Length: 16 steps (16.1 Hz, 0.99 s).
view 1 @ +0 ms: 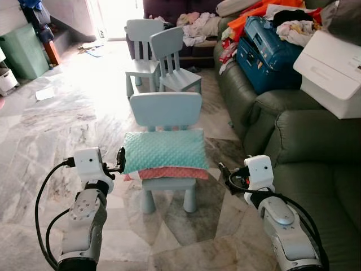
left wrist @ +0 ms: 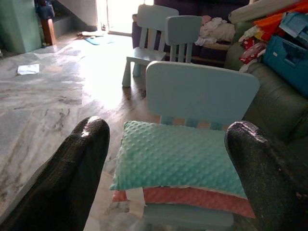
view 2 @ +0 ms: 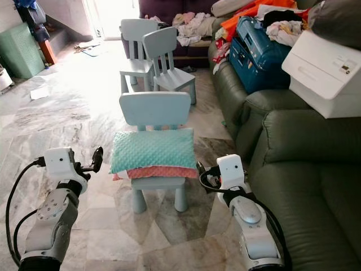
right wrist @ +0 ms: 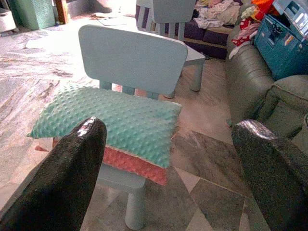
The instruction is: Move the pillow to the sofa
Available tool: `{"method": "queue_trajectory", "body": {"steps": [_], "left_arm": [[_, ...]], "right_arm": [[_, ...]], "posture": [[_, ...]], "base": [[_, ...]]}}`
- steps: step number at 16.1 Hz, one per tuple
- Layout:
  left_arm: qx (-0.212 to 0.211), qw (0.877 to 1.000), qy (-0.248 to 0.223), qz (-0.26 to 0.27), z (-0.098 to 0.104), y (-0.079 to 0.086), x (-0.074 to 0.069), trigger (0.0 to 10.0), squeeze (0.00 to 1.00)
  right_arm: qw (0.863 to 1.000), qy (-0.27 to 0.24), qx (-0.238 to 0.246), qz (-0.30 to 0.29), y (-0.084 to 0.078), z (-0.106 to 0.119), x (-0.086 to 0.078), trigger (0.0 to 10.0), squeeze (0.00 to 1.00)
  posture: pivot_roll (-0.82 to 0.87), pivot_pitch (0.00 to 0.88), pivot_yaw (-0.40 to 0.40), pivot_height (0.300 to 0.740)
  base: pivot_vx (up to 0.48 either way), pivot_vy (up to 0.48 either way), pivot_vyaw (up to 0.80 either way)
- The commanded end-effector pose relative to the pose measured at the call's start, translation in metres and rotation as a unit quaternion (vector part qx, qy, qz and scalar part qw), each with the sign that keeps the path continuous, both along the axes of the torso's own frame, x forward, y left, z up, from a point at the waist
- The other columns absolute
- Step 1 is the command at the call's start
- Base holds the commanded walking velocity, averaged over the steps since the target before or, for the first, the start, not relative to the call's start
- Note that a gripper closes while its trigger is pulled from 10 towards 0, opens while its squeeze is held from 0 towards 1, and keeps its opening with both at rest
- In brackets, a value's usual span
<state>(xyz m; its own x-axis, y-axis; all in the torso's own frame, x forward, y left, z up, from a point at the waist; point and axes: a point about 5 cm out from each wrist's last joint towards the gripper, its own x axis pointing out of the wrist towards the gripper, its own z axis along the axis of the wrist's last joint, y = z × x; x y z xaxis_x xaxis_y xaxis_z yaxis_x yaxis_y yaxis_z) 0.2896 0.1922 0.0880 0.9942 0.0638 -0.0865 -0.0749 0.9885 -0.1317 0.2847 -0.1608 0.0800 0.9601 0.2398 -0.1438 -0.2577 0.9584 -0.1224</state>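
Pillow (view 1: 163,151) is sitting on the seat of a small light-blue kids' chair (view 1: 166,110), dead center of the frame. It's the mint, bumpy-textured one, lying flat on top of a coral pink cushion (view 1: 169,173) that's peeking out along the front edge. Both are hanging a bit over the sides of the seat.

Left gripper (view 1: 120,160) is hovering at the pillow's left edge, low-left of center, fingers spread wide and holding nothing. In the left wrist view the two black fingers (left wrist: 72,178) are framing the pillow with a big gap between them. Right gripper (view 1: 227,176) is doing the same thing on the other side, just off the chair's right front corner, also wide open and empty. Whether either one is actually touching the pillow, can't really tell.

Olive green sofa (view 1: 304,147) is taking up the right side of the frame, pretty loaded: a blue suitcase (view 1: 268,53) and a pile of clothes (view 1: 293,25) toward the upper right, plus a white box (view 1: 333,70) at the right edge. Two more light-blue chairs (view 1: 161,56) are standing farther back at top center on the marble floor (view 1: 56,118).
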Motion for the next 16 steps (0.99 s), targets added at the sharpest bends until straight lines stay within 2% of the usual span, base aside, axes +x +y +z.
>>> {"method": "queue_trajectory", "body": {"steps": [1,6,16], "left_arm": [[-0.001,1.000,0.001,0.002,0.0002,0.0025,-0.0010,10.0,0.00],[-0.006,1.000,0.002,0.000,-0.0008,0.0039,-0.0012,10.0,0.00],[-0.014,1.000,0.004,0.000,-0.0027,0.0012,-0.0038,10.0,0.00]], "right_arm": [[1.000,-0.006,0.001,0.002,0.0000,0.0022,0.0018,10.0,0.00],[1.000,-0.012,-0.003,0.009,0.0023,0.0032,0.0033,10.0,0.00],[1.000,-0.012,-0.005,0.011,0.0021,0.0019,0.0018,10.0,0.00]], "posture": [[-0.07,0.000,0.002,0.740],[-0.07,0.000,0.003,0.740],[-0.08,0.000,-0.003,0.740]], "base": [[0.262,0.000,0.00],[0.313,0.000,0.00],[0.432,0.000,0.00]]}}
